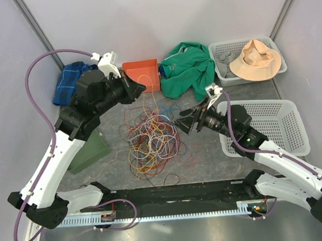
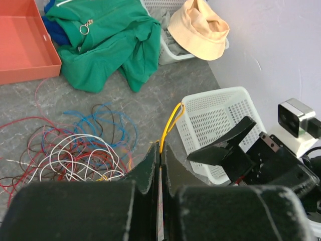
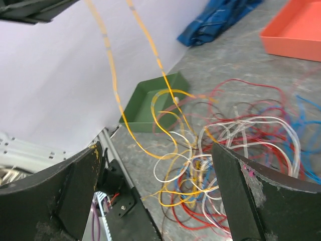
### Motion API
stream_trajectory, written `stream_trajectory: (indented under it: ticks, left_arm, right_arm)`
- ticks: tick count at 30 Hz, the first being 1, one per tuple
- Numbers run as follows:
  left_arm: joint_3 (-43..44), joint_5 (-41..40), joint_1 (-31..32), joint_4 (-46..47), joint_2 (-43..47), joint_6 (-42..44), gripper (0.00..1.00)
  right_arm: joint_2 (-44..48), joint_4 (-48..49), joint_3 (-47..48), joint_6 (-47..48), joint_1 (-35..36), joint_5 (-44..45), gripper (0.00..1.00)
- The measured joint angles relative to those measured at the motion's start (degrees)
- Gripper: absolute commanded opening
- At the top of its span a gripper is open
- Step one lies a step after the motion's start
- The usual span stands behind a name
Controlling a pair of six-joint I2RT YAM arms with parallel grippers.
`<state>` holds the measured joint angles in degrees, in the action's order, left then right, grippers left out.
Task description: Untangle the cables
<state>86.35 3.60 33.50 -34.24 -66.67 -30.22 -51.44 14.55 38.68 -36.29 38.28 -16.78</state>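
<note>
The cables (image 1: 151, 139) lie in a loose heap mid-table, between a green box (image 1: 88, 153) on the left and a white basket (image 1: 275, 124) on the right, with bare tabletop (image 1: 208, 158) toward the near edge. The left gripper (image 1: 140, 88), raised beyond the heap, pinches a yellow cable (image 2: 171, 122) tightly. The right gripper (image 1: 182, 123) hovers well above the table by the heap's right edge, jaws wide, holding nothing. A far basket (image 1: 218, 49) holds a beige hat (image 1: 255, 60).
</note>
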Motion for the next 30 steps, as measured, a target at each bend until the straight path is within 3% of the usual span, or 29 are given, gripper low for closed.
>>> stream_trajectory:
  ticks: [5,11,25,30]
  left_arm:
    - [-0.2,0.15,0.0,0.07,0.22,0.02,0.02]
    - [1.9,1.38,0.0,-1.09,0.31,0.2,0.02]
    - [38.32,1.46,0.0,-2.49,-2.73,3.61,0.02]
    - [41.4,1.07,0.0,-2.01,-3.08,4.42,0.02]
  right_arm:
    - [-4.81,1.75,2.23,1.95,6.58,1.99,0.98]
    - [-7.89,2.23,3.15,3.3,7.3,4.87,0.98]
    - [-6.86,2.6,2.93,4.2,7.3,10.45,0.98]
    - [-7.41,1.18,0.96,4.7,7.3,11.69,0.98]
